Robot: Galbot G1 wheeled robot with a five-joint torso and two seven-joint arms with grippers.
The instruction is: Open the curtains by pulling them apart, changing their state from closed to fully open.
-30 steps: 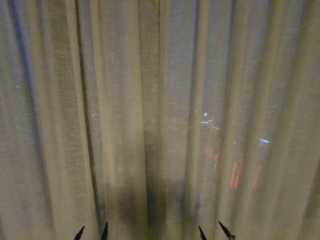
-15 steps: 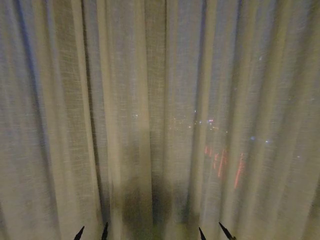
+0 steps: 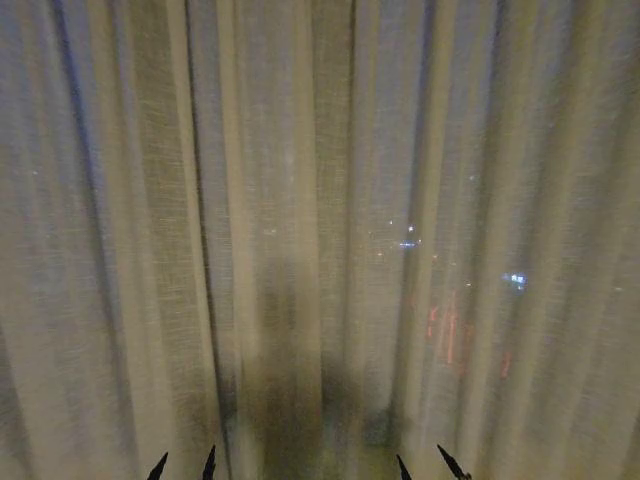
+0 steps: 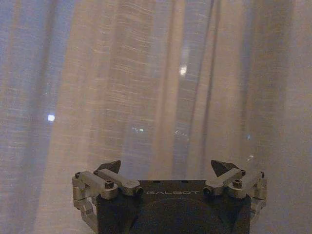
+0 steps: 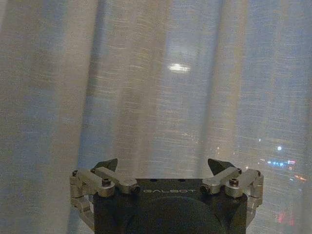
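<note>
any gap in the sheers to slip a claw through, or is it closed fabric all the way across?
No open gap: the curtains hang closed across the head view, pleat against pleat. The likeliest seam is the dark fold at centre, bordered by pale pleats either side. The left claw and right claw are open, low, short of the fabric, with free space between them.

It is dark outside, and small points of light (image 3: 408,243) glow white and blue right of centre in the head view. A bluish light (image 3: 516,280) sits farther right, with blurred red streaks (image 3: 449,330) below it toward the lower right. The surroundings look dim and warm-toned.
</note>
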